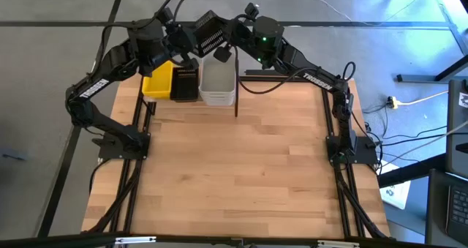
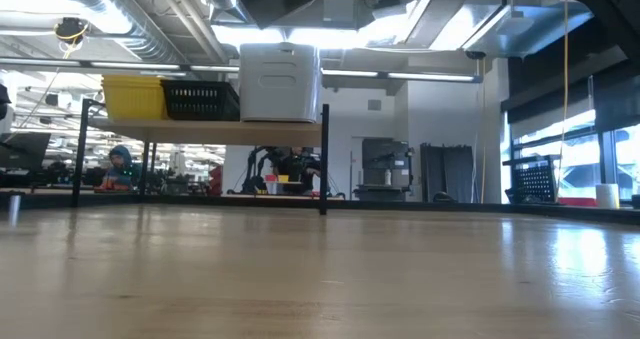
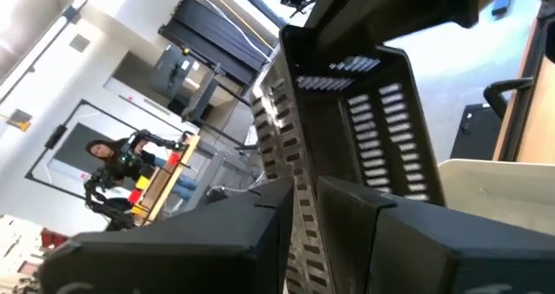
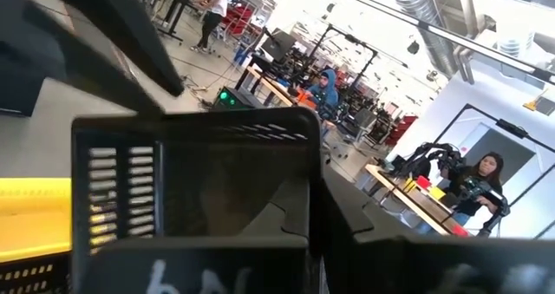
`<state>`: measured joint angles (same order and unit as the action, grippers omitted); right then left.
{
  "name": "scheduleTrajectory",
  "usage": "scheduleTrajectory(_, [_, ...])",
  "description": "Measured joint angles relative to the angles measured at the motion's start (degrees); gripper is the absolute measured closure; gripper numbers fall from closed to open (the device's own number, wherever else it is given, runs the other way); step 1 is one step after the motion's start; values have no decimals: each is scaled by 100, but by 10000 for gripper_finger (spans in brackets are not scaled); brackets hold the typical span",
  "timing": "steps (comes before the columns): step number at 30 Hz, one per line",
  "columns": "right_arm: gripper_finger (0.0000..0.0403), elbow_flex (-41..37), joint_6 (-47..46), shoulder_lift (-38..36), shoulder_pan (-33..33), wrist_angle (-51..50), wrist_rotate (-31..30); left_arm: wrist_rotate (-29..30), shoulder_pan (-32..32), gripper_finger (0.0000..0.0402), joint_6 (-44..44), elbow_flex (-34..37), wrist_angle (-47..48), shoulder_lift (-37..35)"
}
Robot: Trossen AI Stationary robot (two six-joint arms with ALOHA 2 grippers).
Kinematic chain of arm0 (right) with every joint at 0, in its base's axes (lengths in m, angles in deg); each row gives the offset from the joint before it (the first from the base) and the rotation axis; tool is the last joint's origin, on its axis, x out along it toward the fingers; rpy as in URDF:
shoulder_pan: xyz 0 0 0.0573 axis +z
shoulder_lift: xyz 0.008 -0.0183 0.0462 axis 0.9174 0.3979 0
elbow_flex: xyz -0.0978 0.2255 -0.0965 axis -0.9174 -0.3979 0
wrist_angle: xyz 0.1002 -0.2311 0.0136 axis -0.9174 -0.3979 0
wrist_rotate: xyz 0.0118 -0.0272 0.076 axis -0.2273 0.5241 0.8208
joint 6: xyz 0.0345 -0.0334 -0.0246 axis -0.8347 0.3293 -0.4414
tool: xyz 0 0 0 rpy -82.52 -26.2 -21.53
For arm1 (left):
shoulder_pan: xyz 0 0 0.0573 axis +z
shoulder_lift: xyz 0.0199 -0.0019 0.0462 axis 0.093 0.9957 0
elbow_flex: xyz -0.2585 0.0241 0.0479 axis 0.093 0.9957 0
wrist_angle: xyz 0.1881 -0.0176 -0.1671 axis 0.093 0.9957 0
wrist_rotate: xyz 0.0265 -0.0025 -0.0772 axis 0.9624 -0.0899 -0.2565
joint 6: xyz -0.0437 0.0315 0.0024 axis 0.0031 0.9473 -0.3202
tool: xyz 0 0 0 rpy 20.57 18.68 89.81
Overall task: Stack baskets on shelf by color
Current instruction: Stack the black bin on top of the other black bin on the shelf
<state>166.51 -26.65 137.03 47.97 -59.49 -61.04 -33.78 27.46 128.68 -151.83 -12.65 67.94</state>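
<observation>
Behind wood tabletop (image 2: 320, 279): lab w/ benches, people seated.

I am seeing the wooden tabletop (image 1: 241, 167) lying bare of bins. The shelf (image 2: 200, 129) is standing at its far edge, carrying three stacks side by side: yellow baskets (image 2: 133, 96), black baskets (image 2: 200, 100) touching them, then translucent white baskets (image 2: 280, 82) reaching tallest beside the black upright (image 2: 325, 159).
</observation>
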Motion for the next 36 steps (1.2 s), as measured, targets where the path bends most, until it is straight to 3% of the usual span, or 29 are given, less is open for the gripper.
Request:
scheduleTrajectory(31, [402,0,4,4,4,-20,11,-154,326,350,-399,-2,262,160])
scheduleTrajectory(36, [402,0,4,4,4,-22,12,-121,325,378,-399,-2,289,160])
